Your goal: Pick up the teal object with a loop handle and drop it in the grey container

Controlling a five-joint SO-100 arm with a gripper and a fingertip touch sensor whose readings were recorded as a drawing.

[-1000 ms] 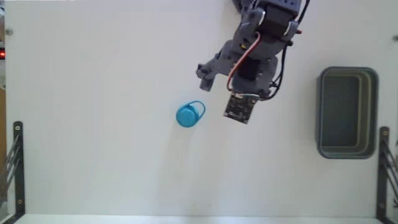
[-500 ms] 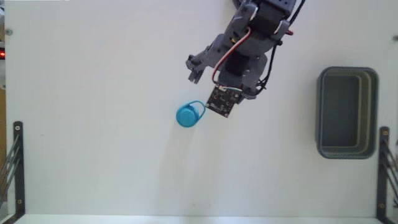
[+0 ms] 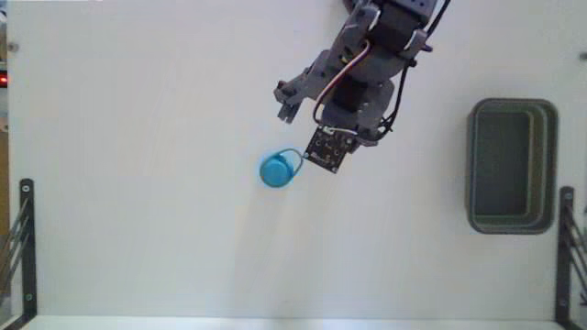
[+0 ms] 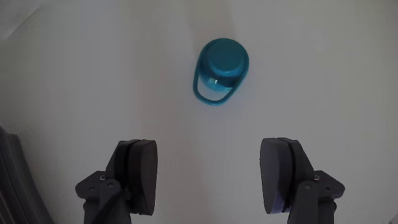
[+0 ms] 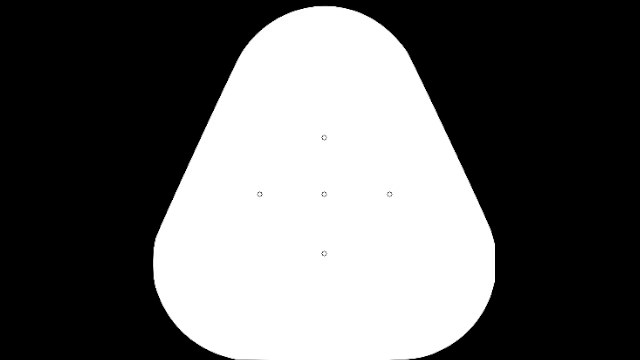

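Showing in both views: grey container (image 3: 512, 165).

Both views are lit brightly and evenly by diffuse light. In the fixed view the white table (image 3: 138, 183) is nearly washed out, and only a faint, soft shadow is cast below the arm (image 3: 353, 82). In the wrist view the surface is rendered greyer, dimming toward the corners. A small highlight is seen on the teal object (image 4: 221, 71) ahead of the gripper (image 4: 211, 180). The fingers (image 4: 140, 177) are slightly soft; no motion blur is seen.
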